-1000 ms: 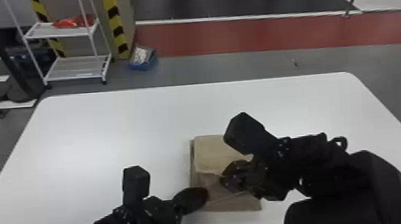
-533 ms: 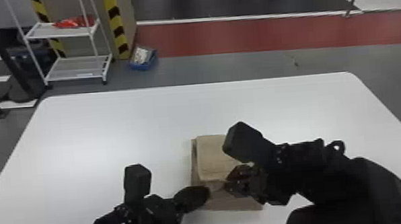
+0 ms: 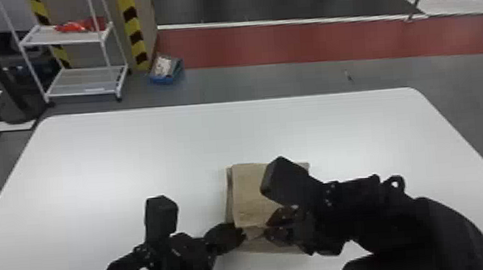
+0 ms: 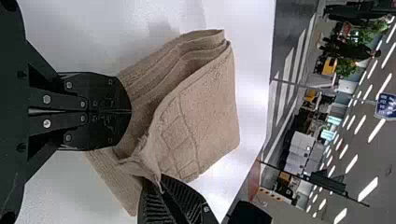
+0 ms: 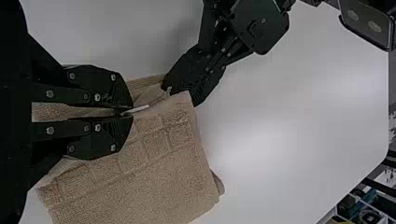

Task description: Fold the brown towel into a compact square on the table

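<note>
Rough cloth towel [image 4: 205, 116], smooth, perhaps plastic table [image 3: 132, 152]

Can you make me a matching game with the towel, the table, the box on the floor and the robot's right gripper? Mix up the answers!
1. towel
2. table
3. box
4. right gripper

A. white, under the folded cloth
B. black, pinching brown cloth
C. blue, on the floor beyond the table
D. brown and folded

Pairs: 1-D, 2-A, 3-C, 4-B

White rack [image 3: 86, 83] behind, blue bin [image 3: 166, 74] just beside.
</note>
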`<state>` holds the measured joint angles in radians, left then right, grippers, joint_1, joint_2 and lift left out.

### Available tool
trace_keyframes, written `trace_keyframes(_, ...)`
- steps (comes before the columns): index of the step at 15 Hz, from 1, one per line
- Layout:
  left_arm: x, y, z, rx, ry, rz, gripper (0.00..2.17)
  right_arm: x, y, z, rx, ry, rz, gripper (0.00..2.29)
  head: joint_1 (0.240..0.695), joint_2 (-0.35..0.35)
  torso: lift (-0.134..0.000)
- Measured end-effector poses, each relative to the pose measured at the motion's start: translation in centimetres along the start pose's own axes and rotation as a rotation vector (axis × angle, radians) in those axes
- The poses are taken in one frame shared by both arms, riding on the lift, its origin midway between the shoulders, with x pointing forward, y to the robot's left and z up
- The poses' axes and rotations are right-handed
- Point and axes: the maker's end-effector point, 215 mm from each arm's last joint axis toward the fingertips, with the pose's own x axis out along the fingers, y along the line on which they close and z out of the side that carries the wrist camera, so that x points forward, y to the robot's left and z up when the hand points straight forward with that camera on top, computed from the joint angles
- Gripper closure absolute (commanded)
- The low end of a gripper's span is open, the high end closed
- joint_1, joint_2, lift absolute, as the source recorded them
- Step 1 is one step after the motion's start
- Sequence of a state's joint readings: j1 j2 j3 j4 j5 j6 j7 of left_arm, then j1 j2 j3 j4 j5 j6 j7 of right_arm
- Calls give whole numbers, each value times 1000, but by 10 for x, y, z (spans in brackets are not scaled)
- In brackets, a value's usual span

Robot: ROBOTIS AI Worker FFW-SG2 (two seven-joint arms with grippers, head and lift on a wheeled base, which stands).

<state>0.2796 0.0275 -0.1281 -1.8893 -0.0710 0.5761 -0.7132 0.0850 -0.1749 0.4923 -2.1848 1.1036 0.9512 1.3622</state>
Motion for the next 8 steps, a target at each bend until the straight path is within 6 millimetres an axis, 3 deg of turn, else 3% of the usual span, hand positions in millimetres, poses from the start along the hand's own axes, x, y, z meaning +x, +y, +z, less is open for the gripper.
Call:
trace_keyframes(4, 1, 1, 0, 1, 1, 0, 2145, 2, 9, -1, 1, 4, 12, 1021, 695, -40, -125)
trace_keyframes(6, 1, 2, 0, 0, 2, 1, 2145, -1, 10, -5, -3, 10, 7, 616, 695, -42, -125)
trace_keyframes(8, 2, 3, 0, 0, 3, 1, 2145, -4, 9, -12, -2, 24, -4, 448, 695, -54, -125)
